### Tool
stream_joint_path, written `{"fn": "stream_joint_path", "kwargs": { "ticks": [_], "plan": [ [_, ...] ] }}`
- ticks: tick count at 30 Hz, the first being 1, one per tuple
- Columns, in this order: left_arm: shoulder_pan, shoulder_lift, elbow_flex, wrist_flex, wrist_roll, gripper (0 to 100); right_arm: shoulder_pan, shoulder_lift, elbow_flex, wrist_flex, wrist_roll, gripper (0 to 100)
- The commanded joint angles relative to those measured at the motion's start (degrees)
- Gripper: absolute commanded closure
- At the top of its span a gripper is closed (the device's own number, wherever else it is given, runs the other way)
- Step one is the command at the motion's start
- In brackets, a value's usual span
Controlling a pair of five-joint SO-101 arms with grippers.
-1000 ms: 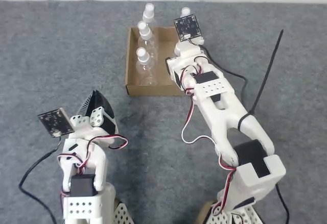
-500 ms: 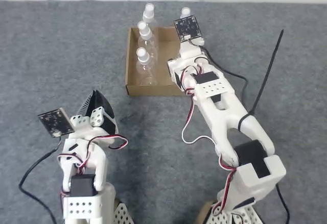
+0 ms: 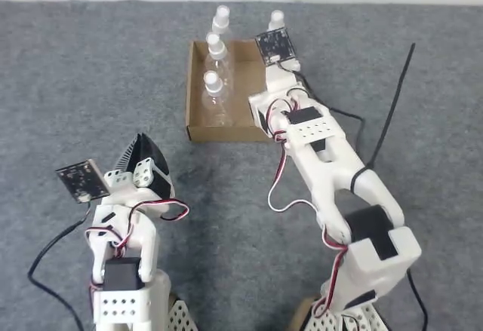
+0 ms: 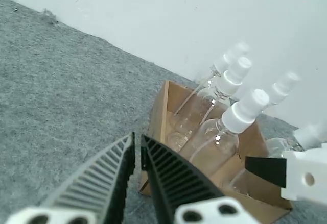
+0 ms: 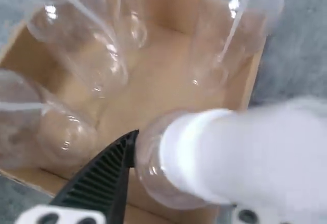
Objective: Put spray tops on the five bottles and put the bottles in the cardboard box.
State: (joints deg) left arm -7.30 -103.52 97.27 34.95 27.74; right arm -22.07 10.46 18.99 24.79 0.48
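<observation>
Releasing the bottle (image 5: 158, 183), between the right pincer's open fingers, needs it upright, clear of neighbouring bottles (image 5: 87, 50) inside the cardboard box (image 5: 148, 96); left pincer (image 4: 137, 147) rests together, empty.

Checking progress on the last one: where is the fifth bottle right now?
The fifth bottle is between the right gripper's open fingers, in the cardboard box's right half in the high view, next to the four bottles.
</observation>
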Motion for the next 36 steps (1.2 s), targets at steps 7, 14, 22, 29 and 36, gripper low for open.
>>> {"fn": "stream_joint_path", "kwargs": {
  "ticks": [7,14,22,29,36],
  "plan": [
    [0.2,-0.9,-0.7,-0.6,-0.5,99,-1.5,-2.7,-1.0,0.5,0.0,71.9],
    [0.2,-0.9,-0.7,-0.6,-0.5,99,-1.6,-6.4,0.9,1.5,1.9,71.9],
    [0.2,-0.9,-0.7,-0.6,-0.5,99,-1.6,-12.4,5.2,1.6,2.3,71.9],
    [0.2,-0.9,-0.7,-0.6,-0.5,99,-1.6,-15.4,7.6,1.7,2.4,72.0],
    [0.2,-0.9,-0.7,-0.7,-0.5,99,-1.6,-22.5,12.1,1.8,2.4,72.0]
  ]
}}
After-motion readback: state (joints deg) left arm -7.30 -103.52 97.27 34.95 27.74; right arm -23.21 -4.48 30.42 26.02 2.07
